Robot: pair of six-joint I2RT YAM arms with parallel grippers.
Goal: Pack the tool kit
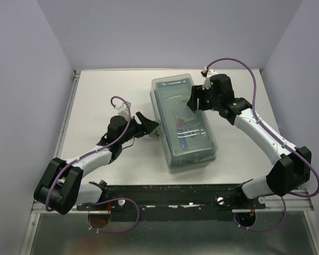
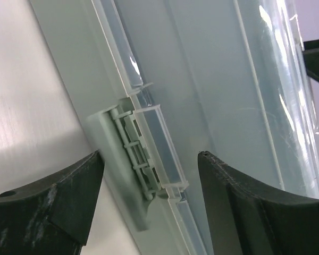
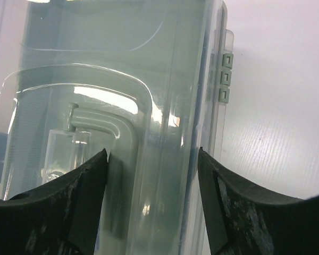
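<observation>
Toolbox [image 1: 183, 139] sits lid-up, long axis running near-to-far.

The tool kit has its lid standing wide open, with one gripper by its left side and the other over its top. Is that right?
Not quite. The lid is down flat on the tool kit, not standing open; the top external view shows this. The rest holds: the left gripper is by its left side and the right gripper is over its top.

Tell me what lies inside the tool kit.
Through the translucent lid of the tool kit, blurred tools with red and blue parts show. Their kinds, and anything beneath, are hidden.
</observation>
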